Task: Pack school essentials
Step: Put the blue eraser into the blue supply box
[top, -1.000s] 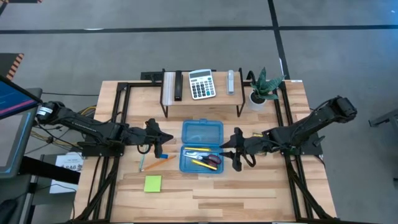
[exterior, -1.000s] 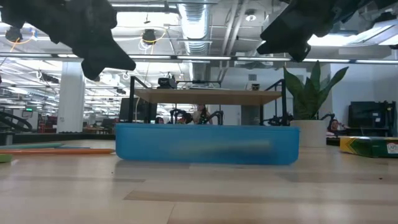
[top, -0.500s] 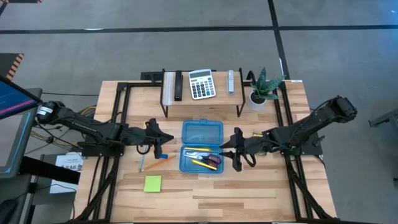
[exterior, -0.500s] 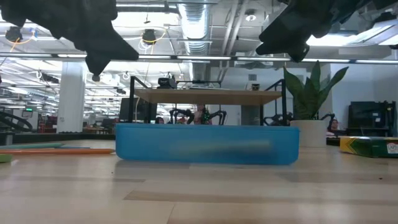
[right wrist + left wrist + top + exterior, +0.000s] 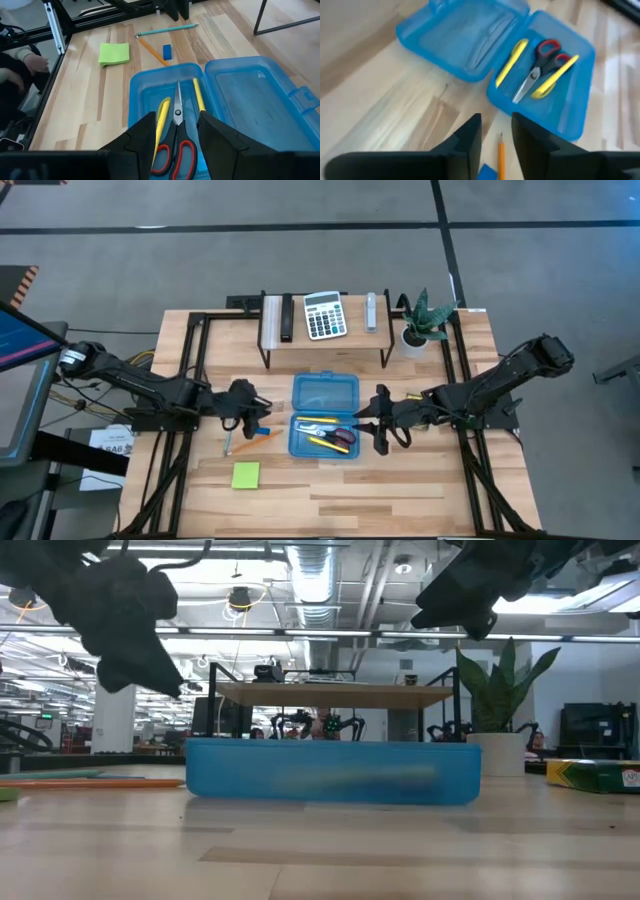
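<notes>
High view: packing partly done.
Scissors (image 5: 338, 437) and 2 yellow pencils lie in the blue case (image 5: 323, 434); orange pencil (image 5: 250, 441), eraser, sticky pad (image 5: 246, 475) remain by the narrow, empty left tool (image 5: 250, 414).

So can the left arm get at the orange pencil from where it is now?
Probably yes. The left gripper hangs open just above the orange pencil, which lies bare on the table beside the blue case, nothing covering it.
</notes>
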You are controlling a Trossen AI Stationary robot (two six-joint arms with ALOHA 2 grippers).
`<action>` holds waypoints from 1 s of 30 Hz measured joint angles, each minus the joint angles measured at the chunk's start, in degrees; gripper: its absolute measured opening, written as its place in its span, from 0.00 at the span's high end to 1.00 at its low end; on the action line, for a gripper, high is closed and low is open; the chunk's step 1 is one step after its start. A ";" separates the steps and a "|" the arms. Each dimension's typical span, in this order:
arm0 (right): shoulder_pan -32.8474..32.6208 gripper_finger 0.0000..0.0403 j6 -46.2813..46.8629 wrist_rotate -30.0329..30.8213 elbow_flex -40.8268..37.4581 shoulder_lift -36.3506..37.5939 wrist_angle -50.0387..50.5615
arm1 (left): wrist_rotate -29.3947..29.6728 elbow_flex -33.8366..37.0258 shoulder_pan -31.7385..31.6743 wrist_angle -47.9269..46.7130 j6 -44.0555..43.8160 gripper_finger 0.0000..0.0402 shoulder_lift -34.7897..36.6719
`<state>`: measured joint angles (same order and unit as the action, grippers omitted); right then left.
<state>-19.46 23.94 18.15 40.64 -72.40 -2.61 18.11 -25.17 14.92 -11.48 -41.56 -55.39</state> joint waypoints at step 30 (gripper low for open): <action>-1.68 0.61 2.16 -0.13 0.00 -0.02 0.44 | 1.85 -0.02 11.81 -9.15 -26.36 0.63 -11.75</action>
<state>-21.15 26.11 18.02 40.64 -72.42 -2.17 19.96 -25.19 26.73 -20.63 -67.92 -67.14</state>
